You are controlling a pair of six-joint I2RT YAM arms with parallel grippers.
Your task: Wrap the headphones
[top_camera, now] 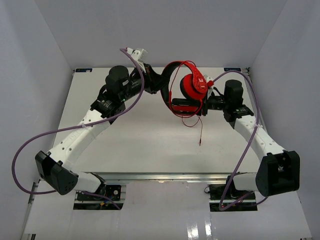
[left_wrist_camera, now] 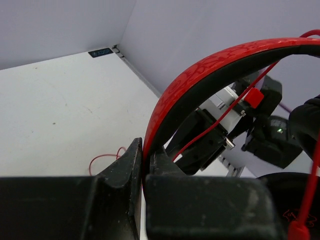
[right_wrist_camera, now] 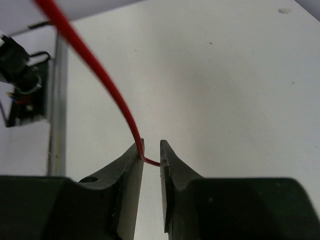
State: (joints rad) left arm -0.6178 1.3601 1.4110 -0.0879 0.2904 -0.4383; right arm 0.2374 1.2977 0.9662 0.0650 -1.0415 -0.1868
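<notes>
Action up in the air: the headphones hang over the far half of the surface, about midway along its far edge, slung between the two arms. On one side the left gripper has its jaws pressed together on the headband, clamped right at the low end of the red arch. From there the band sweeps up and across the left wrist view.

From above, one round red earcup faces the camera, with the other tucked just beneath it, darker from this angle.

Over to the right gripper: its jaws stand a sliver apart, a narrow slot of light between them. The thin red cable comes down from the upper left, curls against the tip of one finger and crosses that slot to the other. The gap looks wider than the cable, so it lies across rather than being pinched.

Below the earcups the cable loops and drops, its tip hanging toward the middle of the surface; whether it touches down cannot be told from above. A purple robot cable arcs wide off the left arm, out past the left edge.
</notes>
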